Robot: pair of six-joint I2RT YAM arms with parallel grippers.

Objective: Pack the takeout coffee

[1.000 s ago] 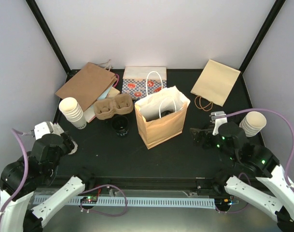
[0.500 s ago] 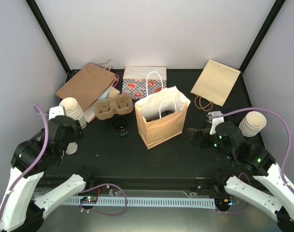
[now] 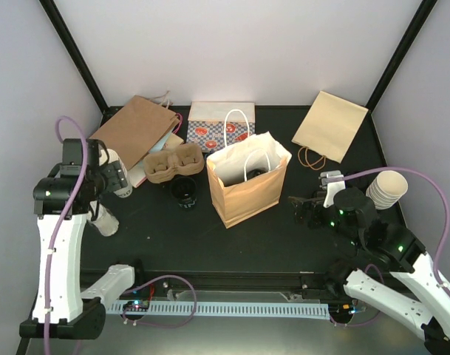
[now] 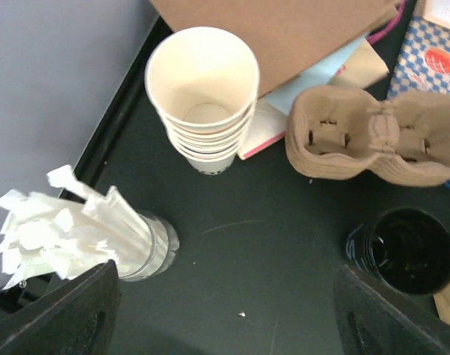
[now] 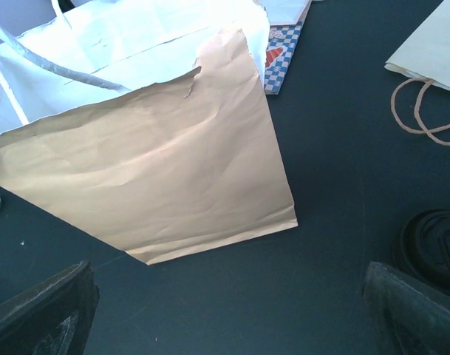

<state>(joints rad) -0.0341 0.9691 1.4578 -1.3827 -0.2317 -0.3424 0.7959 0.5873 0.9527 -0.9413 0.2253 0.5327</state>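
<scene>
One small black cup stands upright on the black table, just in front of the two-hollow cardboard tray and left of the open brown paper bag. A dark object sits inside the bag; it cannot be identified. Both tray hollows hold nothing. The left gripper is raised above this area, jaws apart and holding nothing, with stacked white paper cups and a glass of wrapped straws below it. The right gripper faces the bag's side, jaws wide apart, gripping nothing.
</scene>
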